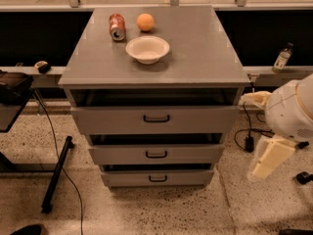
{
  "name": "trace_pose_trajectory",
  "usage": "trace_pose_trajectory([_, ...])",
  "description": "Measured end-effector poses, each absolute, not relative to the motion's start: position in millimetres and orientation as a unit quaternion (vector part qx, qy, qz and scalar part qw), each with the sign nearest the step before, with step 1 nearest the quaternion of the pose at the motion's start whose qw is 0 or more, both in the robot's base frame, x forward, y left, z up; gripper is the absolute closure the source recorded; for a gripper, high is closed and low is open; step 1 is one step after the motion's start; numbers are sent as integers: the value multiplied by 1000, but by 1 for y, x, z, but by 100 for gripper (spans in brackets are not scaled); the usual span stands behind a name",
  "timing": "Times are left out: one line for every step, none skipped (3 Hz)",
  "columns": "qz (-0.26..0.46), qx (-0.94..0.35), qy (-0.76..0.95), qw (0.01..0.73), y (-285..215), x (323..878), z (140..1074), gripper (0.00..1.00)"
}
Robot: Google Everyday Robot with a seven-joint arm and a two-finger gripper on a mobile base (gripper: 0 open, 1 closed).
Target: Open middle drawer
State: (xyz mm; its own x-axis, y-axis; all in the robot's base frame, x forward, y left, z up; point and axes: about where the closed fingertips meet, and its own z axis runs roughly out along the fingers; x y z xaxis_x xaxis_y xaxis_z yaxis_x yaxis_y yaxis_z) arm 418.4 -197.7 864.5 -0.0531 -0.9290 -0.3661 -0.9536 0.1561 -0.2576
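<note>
The grey cabinet (195, 58) has three drawers. The middle drawer (195, 154) has a medium-height flat front and a small black bar handle (156, 154). It sits between the taller top drawer (205, 120) and the shorter bottom drawer (190, 178). A dark gap shows above each front. My white arm (293, 111) is at the right edge. My gripper (266, 161) hangs low to the right of the cabinet, level with the drawers. It is well apart from the handle and touches nothing.
On the cabinet top are a white bowl (147, 49), a red can (117, 26) lying on its side and an orange (145, 22). A bottle (282, 58) stands on the ledge behind right. A black stand leg (56, 175) and cables lie on the floor at left.
</note>
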Motion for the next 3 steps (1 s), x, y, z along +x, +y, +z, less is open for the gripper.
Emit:
trace_pose_trajectory([45,-657,720,220,-191,423,850,0])
trace_pose_trajectory([70,-664,712,218,-172,433,785,0])
trace_pose_trajectory([94,-657,700,264,-155,438,727,0])
